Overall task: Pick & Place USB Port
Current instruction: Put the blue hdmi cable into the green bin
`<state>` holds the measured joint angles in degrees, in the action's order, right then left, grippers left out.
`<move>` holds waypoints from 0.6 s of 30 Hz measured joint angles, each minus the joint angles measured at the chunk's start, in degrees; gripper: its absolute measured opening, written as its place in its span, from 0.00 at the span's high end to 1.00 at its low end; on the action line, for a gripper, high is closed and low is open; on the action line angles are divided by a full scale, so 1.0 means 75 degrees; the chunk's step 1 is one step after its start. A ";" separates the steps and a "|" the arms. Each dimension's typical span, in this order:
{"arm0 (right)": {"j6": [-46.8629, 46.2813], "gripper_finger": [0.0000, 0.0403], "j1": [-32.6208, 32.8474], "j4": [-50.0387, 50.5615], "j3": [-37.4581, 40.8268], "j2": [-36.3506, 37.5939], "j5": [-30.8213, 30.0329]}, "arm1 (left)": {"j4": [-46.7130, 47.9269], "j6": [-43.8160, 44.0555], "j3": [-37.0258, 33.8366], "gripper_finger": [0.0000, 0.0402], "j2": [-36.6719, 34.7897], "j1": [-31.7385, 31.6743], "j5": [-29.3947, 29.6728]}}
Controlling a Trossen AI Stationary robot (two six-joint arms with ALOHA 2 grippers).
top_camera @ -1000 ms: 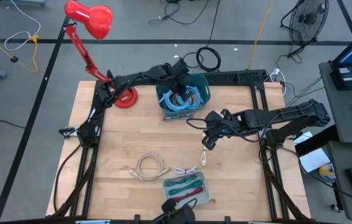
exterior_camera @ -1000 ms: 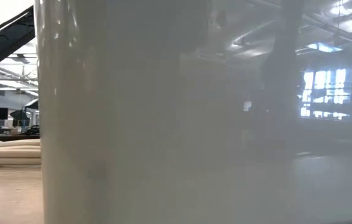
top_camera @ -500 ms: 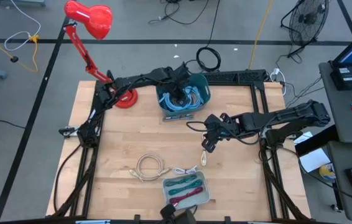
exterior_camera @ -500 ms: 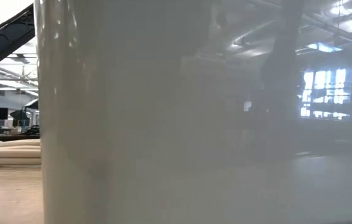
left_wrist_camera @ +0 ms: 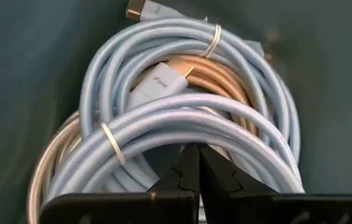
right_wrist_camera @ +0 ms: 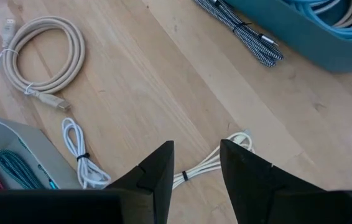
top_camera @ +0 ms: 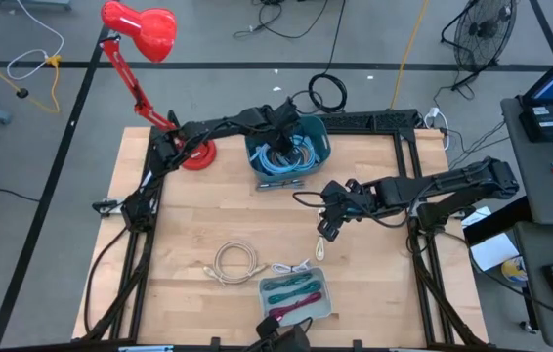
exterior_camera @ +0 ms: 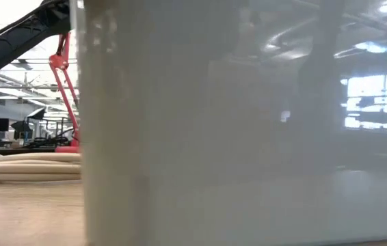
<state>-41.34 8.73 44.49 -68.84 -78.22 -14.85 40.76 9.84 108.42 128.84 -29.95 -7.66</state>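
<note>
A teal bin (top_camera: 318, 132) at the table's far middle holds coiled light blue cables (left_wrist_camera: 188, 118), a beige cable (left_wrist_camera: 222, 74) and a white USB plug (left_wrist_camera: 157, 84). My left gripper (left_wrist_camera: 198, 152) is down inside the bin (top_camera: 278, 147), shut, its tips against the blue coils. My right gripper (right_wrist_camera: 196, 158) hangs open above the table's middle right (top_camera: 327, 227). A thin white cable (right_wrist_camera: 210, 163) (top_camera: 319, 249) lies flat on the wood below the gap between its fingers. My left gripper comes down into the bin from above, and its shut tips stand at a strand of the light blue coil (left_wrist_camera: 182, 140). I cannot tell whether they touch it.
A black-and-white braided cable (right_wrist_camera: 238, 28) lies beside the bin's near wall. A beige coil (top_camera: 235, 262), a small white cable (top_camera: 294, 267) and a grey tray (top_camera: 262, 286) of green and red cables sit near the front edge. The red lamp (top_camera: 140, 24) stands far left. A pale wall (exterior_camera: 214, 123) fills the low view.
My left gripper has moved down into the bin, toward the blue coils. In the low view the pale wall's left edge has shifted right, uncovering the red lamp.
</note>
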 joint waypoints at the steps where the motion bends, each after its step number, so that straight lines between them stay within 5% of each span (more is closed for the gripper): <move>1: 0.0000 0.70 0.0000 0.0000 0.0000 0.0001 0.0000 | -0.0071 0.0052 0.0000 1.00 0.0000 -0.0001 -0.0032; 18: 0.0108 0.70 -0.0004 -0.0001 0.0000 0.0001 -0.0003 | -0.0234 0.0389 0.0006 1.00 -0.0046 0.0081 -0.0512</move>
<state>-40.53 8.70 44.48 -68.84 -78.22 -14.87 39.00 12.75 108.47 128.49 -29.35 -11.50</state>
